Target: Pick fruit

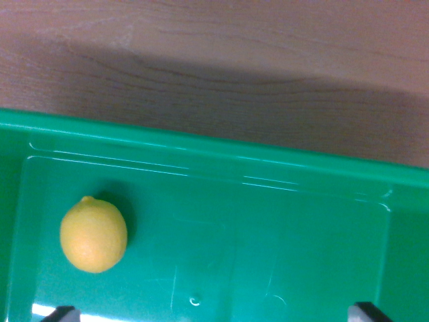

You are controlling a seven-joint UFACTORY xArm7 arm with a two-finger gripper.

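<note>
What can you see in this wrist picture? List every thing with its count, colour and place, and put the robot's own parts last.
lemon: one, yellow, lying on the floor of the bin toward the wrist view's left, apart from the walls.
bin: one, green plastic, filling the lower part of the view; its far rim runs across the middle.
table: one, brown wood grain, beyond the bin's far rim, across the top of the view.
pincer: one, two dark fingertips just showing at the bottom edge, one at the wrist view's left and one at the right, set wide apart with nothing between them.
</note>
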